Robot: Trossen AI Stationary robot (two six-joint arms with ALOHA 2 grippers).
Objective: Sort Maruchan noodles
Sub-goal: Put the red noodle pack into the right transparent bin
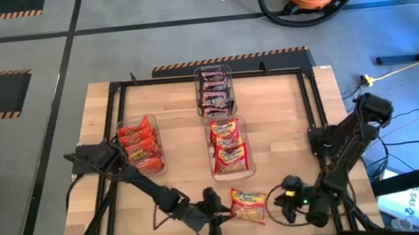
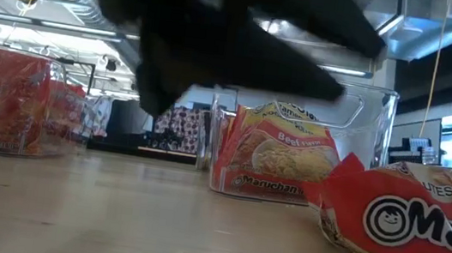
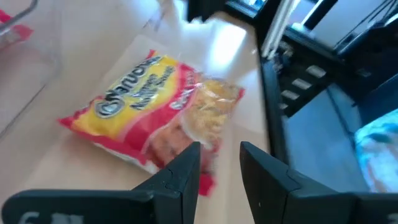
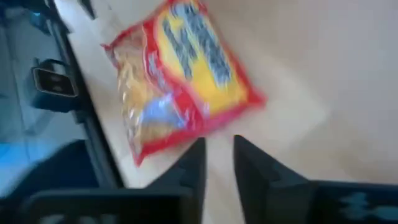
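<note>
A loose red-and-yellow Maruchan packet (image 1: 249, 205) lies flat on the wooden table near its front edge; it also shows in the low view (image 2: 422, 221). My left gripper (image 1: 217, 213) is just to its left, fingers narrowly open and empty (image 3: 221, 163), with the packet (image 3: 155, 112) right ahead of them. My right gripper (image 1: 283, 203) is just to the packet's right, fingers narrowly open and empty (image 4: 219, 155), with the packet (image 4: 180, 81) ahead of them. Both grippers point at the packet from opposite sides.
Three clear bins stand on the table: one at the left with orange-red packets (image 1: 139, 143), one at the far middle with dark brown packets (image 1: 214, 90), and one in the middle with red-and-yellow packets (image 1: 229, 146). A black frame (image 1: 313, 107) runs around the table.
</note>
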